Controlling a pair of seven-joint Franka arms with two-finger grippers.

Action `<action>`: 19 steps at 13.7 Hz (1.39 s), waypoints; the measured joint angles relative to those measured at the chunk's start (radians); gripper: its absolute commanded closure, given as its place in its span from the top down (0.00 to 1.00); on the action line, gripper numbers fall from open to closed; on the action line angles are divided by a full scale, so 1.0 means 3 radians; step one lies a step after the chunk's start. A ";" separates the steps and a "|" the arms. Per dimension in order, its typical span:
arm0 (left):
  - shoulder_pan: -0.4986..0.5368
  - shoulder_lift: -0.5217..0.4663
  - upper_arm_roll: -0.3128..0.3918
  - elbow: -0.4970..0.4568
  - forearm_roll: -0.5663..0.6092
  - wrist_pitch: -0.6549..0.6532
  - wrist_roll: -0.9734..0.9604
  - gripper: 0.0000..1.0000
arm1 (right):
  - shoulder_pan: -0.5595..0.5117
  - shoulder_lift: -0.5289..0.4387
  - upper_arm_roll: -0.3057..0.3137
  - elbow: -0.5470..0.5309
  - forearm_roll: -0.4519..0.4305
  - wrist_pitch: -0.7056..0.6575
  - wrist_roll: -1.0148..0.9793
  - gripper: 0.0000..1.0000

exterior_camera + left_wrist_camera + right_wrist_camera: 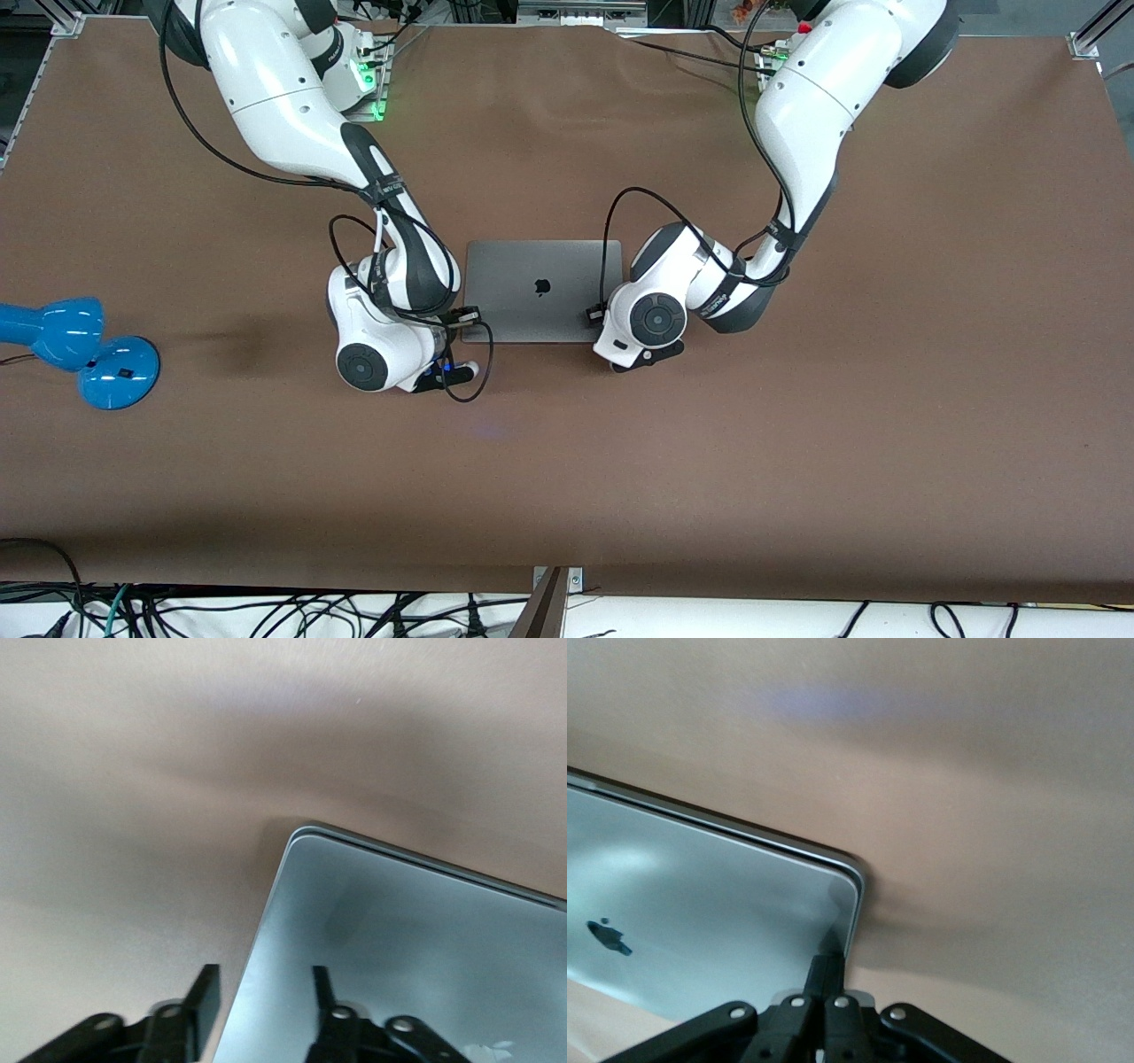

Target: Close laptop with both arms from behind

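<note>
A: Where is the laptop (542,291) lying at this moment?

B: It is lying flat and shut on the brown table (797,461), about midway between the two arms' ends, its lid with the dark logo facing up.

A: And how is the left pincer (259,994) standing to it?

B: It is hanging low at the laptop's corner toward the left arm's end of the table, on the edge nearer the front camera. Its fingers (204,992) are standing spread, one over the lid and the other over bare table, with the laptop's side edge running between them. They are pinching nothing.

A: What is the right pincer (825,973) doing?

B: It is sitting at the matching corner toward the right arm's end. Its fingers are pressed together into one point, and that point is lying over the lid right at the rounded corner. Whether the tips are actually touching the metal, I cannot tell.

A: Anything else sitting on the table?

B: A blue lamp (75,347) is resting near the edge at the right arm's end, well apart from the laptop.
</note>
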 measured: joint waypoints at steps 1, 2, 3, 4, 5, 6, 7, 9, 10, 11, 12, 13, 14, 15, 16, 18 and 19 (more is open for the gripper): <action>0.0002 -0.0027 0.0001 0.0005 0.0005 -0.0030 0.0000 1.00 | -0.0001 0.0000 0.0000 0.0048 0.0000 -0.0026 0.0030 0.27; 0.0007 -0.0051 0.0002 0.0008 0.0008 -0.0051 0.0000 1.00 | -0.0003 -0.0002 0.0000 0.0119 0.0000 -0.0085 0.0091 0.39; 0.0015 -0.0080 0.0004 0.0012 0.0009 -0.0075 0.0000 1.00 | -0.0005 -0.0004 -0.0002 0.0204 0.0000 -0.0160 0.0134 0.46; 0.0023 -0.0111 0.0008 0.0014 0.0016 -0.0092 0.0000 1.00 | -0.0008 -0.0007 -0.0005 0.0293 0.0000 -0.0234 0.0163 0.56; 0.0033 -0.0146 0.0009 0.0016 0.0057 -0.0124 0.0000 1.00 | -0.0013 -0.0011 -0.0014 0.0386 -0.0001 -0.0308 0.0190 0.64; 0.0042 -0.0193 0.0008 0.0020 0.0136 -0.0198 0.0000 1.00 | -0.0018 -0.0012 -0.0038 0.0470 -0.0001 -0.0374 0.0203 0.70; 0.0055 -0.0251 0.0008 0.0026 0.0195 -0.0299 0.0000 1.00 | -0.0020 -0.0013 -0.0084 0.0548 -0.0002 -0.0440 0.0207 0.76; 0.0101 -0.0434 0.0008 0.0036 0.0233 -0.0575 0.0019 1.00 | -0.0028 -0.0024 -0.0202 0.0660 -0.0019 -0.0534 0.0207 0.86; 0.0134 -0.0546 0.0007 0.0038 0.0233 -0.0700 0.0064 1.00 | -0.0035 -0.0043 -0.0249 0.0691 -0.0069 -0.0555 0.0207 0.91; 0.0170 -0.0666 0.0007 0.0038 0.0233 -0.0832 0.0098 1.00 | -0.0044 -0.0085 -0.0283 0.0711 -0.0151 -0.0588 0.0207 0.98; 0.0212 -0.0785 0.0006 0.0039 0.0233 -0.0967 0.0119 1.00 | -0.0050 -0.0139 -0.0313 0.0720 -0.0229 -0.0633 0.0207 0.99; 0.0258 -0.0902 0.0003 0.0038 0.0233 -0.1072 0.0129 1.00 | -0.0049 -0.0203 -0.0359 0.0722 -0.0283 -0.0691 0.0208 1.00; 0.0305 -0.1011 0.0003 0.0037 0.0233 -0.1147 0.0154 1.00 | -0.0048 -0.0274 -0.0420 0.0725 -0.0309 -0.0763 0.0208 1.00; 0.0348 -0.1109 0.0002 0.0036 0.0233 -0.1209 0.0203 1.00 | -0.0049 -0.0351 -0.0484 0.0732 -0.0319 -0.0850 0.0208 1.00; 0.0398 -0.1193 0.0001 0.0032 0.0233 -0.1253 0.0264 1.00 | -0.0051 -0.0444 -0.0538 0.0742 -0.0343 -0.0945 0.0208 1.00; 0.0509 -0.1320 0.0002 -0.0005 0.0233 -0.1281 0.0429 1.00 | -0.0064 -0.0656 -0.0595 0.0756 -0.0463 -0.1155 0.0208 1.00; 0.0567 -0.1370 0.0002 -0.0023 0.0233 -0.1284 0.0519 1.00 | -0.0084 -0.0768 -0.0607 0.0756 -0.0519 -0.1225 0.0208 1.00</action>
